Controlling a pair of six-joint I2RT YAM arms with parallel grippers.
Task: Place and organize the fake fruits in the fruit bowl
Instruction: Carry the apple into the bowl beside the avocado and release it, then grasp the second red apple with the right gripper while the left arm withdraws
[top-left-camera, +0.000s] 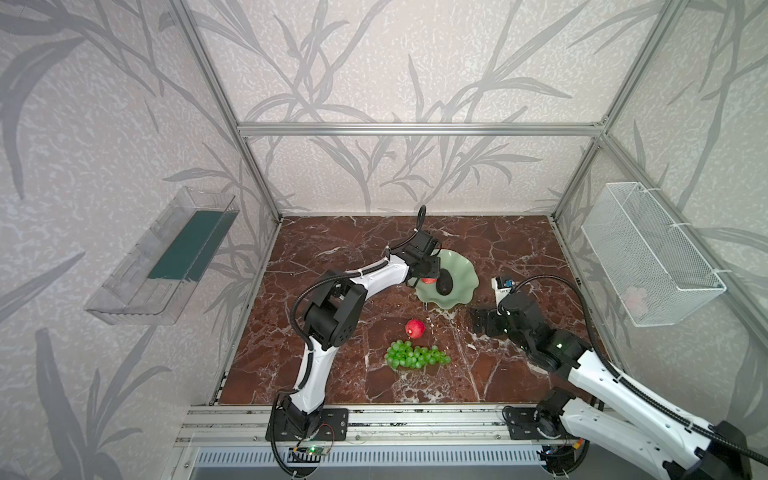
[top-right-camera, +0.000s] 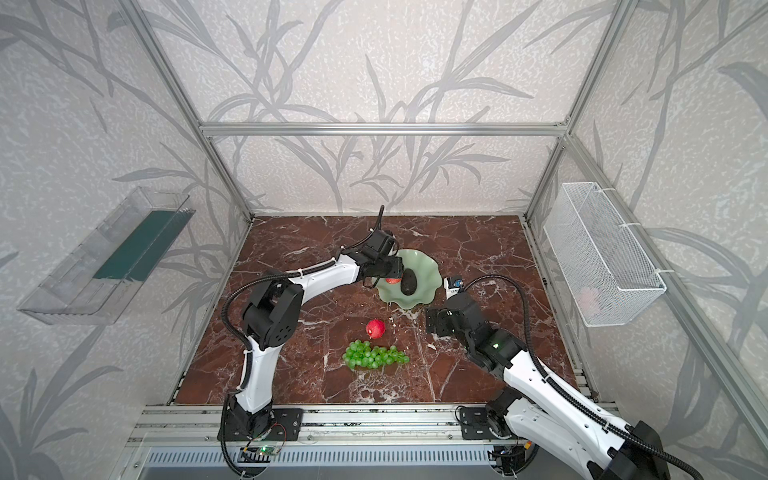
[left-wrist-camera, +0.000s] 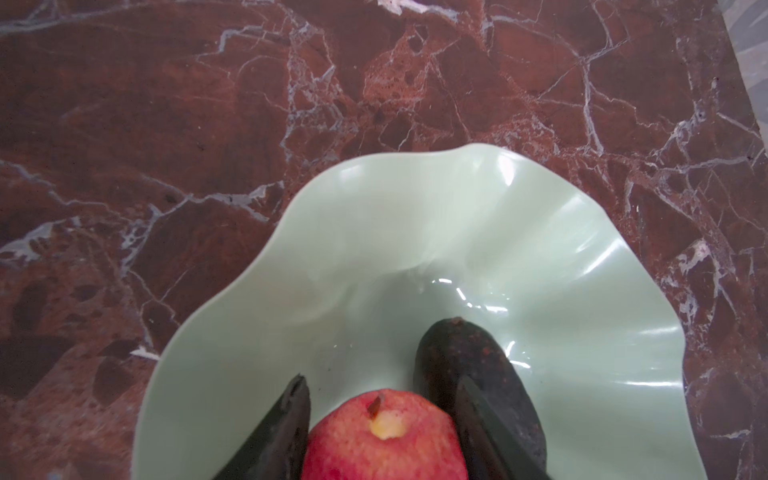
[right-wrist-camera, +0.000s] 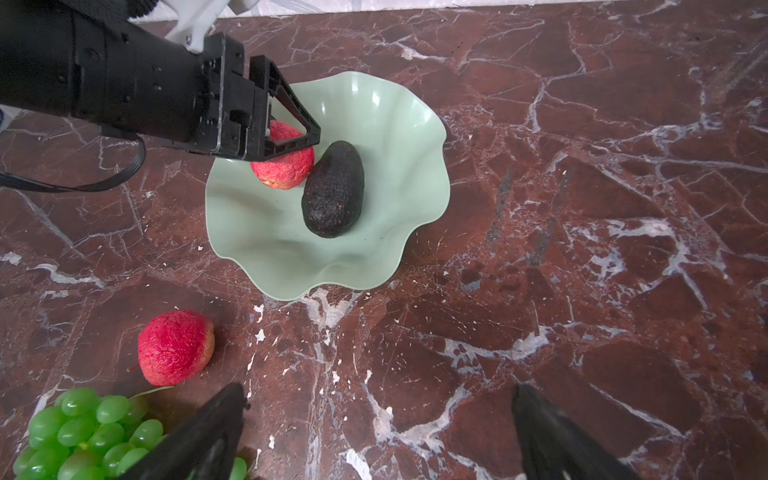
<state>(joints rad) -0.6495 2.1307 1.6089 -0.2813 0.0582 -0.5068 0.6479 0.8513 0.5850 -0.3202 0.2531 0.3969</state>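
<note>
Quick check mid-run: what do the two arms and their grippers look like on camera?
The left arm and right arm both have white shells, black joint housings and a black corrugated cable tied alongside. A green light glows on the right arm. The left gripper and right gripper are black; the left's jaws are open triangular frames.
</note>
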